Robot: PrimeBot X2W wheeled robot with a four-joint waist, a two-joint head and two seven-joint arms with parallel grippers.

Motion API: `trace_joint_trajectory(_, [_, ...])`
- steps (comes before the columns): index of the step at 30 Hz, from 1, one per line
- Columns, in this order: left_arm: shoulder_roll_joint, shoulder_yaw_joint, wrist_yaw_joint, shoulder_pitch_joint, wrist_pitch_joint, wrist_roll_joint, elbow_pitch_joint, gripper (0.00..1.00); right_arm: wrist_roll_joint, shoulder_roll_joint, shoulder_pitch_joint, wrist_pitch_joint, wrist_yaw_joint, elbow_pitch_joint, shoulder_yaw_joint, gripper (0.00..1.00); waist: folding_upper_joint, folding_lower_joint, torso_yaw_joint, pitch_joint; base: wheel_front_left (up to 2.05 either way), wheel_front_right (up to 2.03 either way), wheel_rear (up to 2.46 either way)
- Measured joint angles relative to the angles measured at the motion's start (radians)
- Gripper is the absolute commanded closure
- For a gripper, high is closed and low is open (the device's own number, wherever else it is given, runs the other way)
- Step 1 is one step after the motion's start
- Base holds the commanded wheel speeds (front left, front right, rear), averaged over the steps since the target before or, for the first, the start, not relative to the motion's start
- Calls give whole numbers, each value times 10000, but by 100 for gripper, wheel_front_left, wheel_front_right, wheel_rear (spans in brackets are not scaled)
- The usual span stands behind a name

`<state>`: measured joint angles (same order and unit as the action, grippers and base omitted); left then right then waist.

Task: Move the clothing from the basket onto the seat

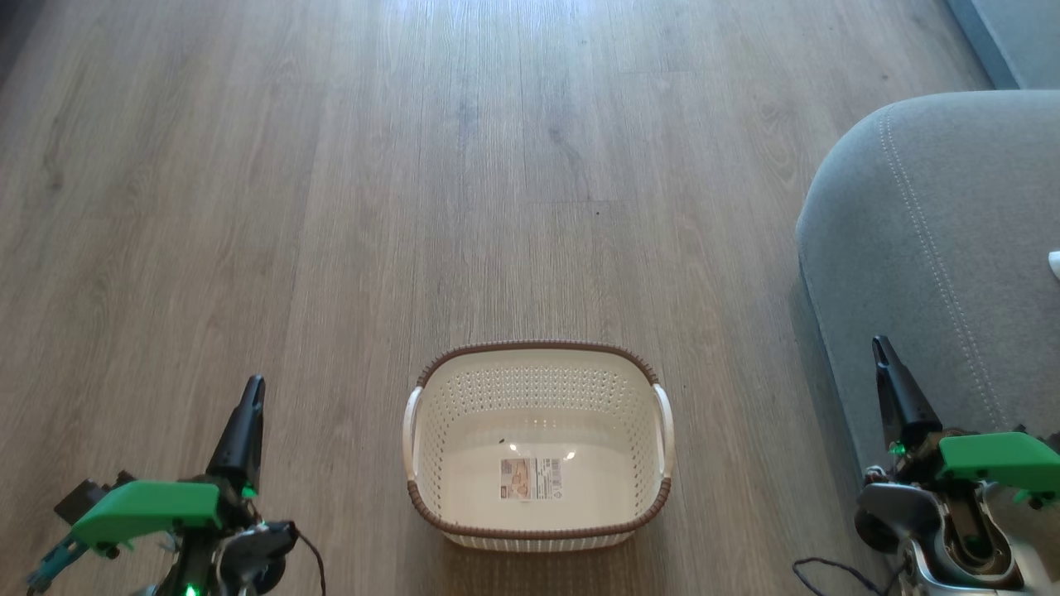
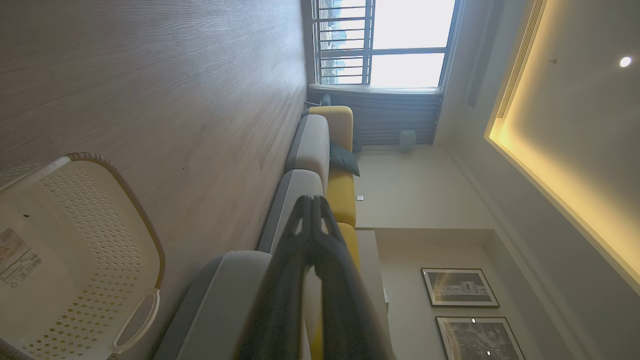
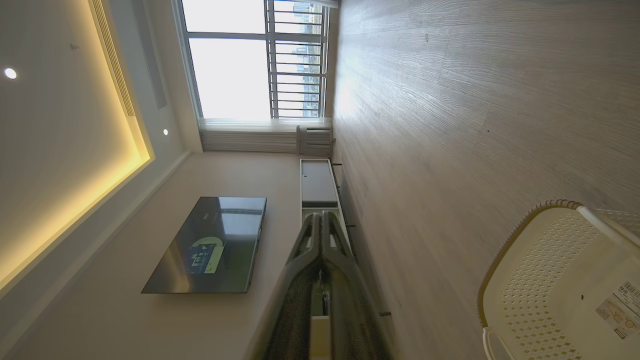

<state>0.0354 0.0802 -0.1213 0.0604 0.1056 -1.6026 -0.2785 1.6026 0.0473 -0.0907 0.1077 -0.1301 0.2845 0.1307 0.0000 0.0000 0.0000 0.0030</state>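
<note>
Both left gripper [image 1: 253,386] and right gripper [image 1: 879,343]: fingers [image 2: 345,280] pressed together. I see basket [image 1: 538,345] at 6 o'clock, seat [image 1: 936,207] at 3.

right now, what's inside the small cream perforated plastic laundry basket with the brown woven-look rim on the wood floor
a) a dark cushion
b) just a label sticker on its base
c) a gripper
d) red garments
b: the basket has a pale base that lies bare around the label sticker, with no fabric in it.
</note>
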Motion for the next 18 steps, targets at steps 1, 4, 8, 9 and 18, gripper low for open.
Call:
trace_joint_trajectory(1, [0,0,0,0,0,0,0,100,0,-2,0,0,0,0,2,100,0,0,0,0,0,0,0])
trace_joint_trajectory(4, [0,0,0,0,0,0,0,100,0,-4,0,0,0,0,2,100,0,0,0,0,0,0,0])
trace_joint_trajectory(8, [0,0,0,0,0,0,0,100,0,-4,1,0,0,0,2,100,0,0,0,0,0,0,0])
trace_joint_trajectory(9, [0,0,0,0,0,0,0,100,0,-4,1,0,0,0,2,100,0,0,0,0,0,0,0])
trace_joint_trajectory(18, [0,0,0,0,0,0,0,100,0,-4,1,0,0,0,2,100,0,0,0,0,0,0,0])
